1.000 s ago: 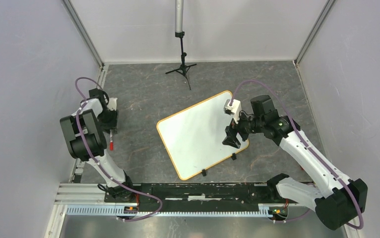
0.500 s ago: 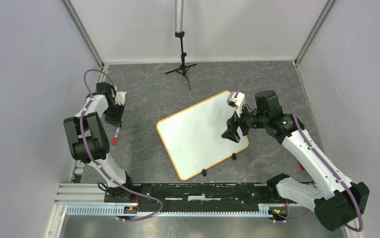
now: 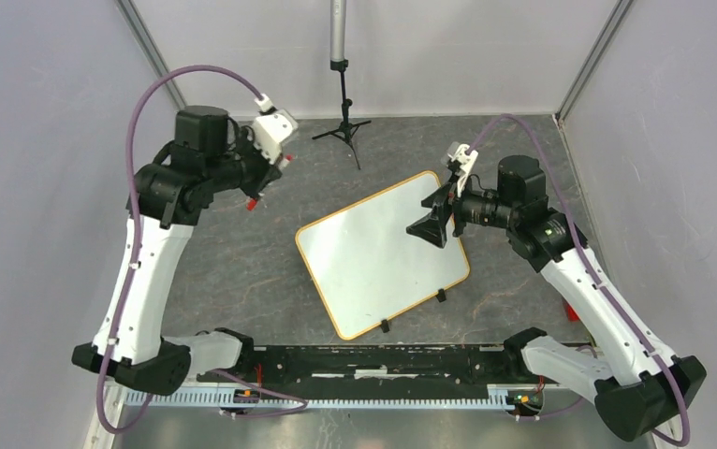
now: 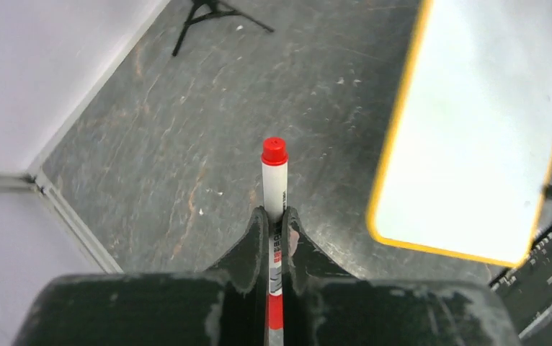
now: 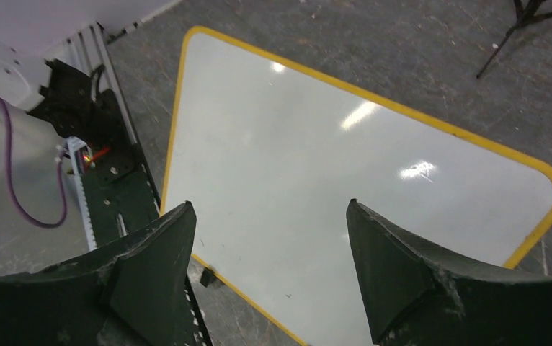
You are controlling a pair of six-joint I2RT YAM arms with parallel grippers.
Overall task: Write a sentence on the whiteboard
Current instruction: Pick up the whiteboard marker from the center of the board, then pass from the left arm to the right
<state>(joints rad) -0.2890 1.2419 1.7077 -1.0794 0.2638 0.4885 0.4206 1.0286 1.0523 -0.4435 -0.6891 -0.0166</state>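
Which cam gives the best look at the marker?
Left wrist. The marker sits mid-frame, clamped in the left end effector, with its red end and printed barrel clear. Top external shows only a small red tip poking out of that end effector. Right wrist doesn't show it, only the whiteboard.

No text can be read in any view. The red-capped marker (image 4: 274, 180), clamped in the left tool (image 4: 274, 216), carries small dark and red printing along its white barrel in the left wrist view. The letters are too small and blurred to make out.
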